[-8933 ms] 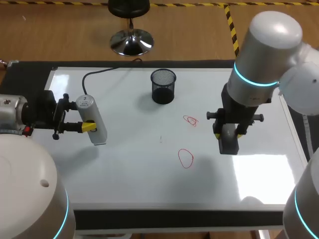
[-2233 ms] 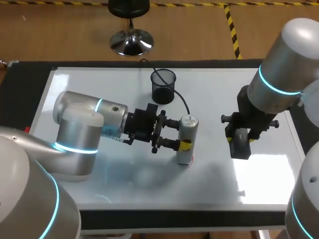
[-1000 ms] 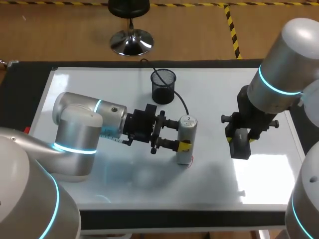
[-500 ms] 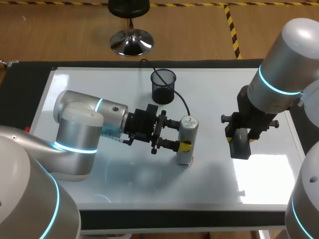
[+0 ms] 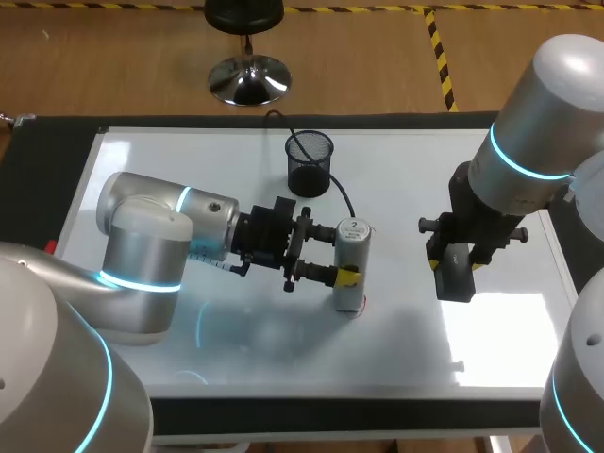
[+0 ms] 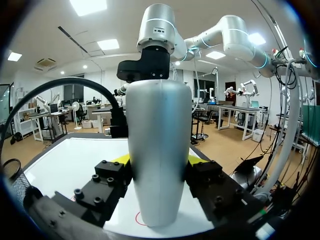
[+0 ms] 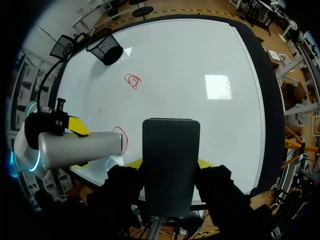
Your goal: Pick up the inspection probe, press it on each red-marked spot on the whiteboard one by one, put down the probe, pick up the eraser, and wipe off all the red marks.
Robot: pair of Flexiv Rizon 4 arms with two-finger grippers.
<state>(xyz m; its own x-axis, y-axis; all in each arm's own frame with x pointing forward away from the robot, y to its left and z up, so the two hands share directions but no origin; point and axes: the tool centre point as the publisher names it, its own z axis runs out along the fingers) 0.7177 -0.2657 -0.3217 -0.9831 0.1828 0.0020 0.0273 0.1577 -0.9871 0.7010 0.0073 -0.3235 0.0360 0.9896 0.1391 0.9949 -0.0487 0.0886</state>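
Probe (image 6: 159, 150) stood upright, clamped in my left hand (image 5: 340, 255), tip down on the red mark (image 6: 137, 218) beneath that hand to test it. My right hand (image 5: 455, 266) gripped the eraser (image 7: 170, 160), ready for wiping.

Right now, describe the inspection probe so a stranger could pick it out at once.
Near the middle of the whiteboard, the left gripper is shut on the inspection probe. It is the upright silver cylinder trailing a black cable, its tip at a red mark, unlike the dark flat eraser in the right gripper.
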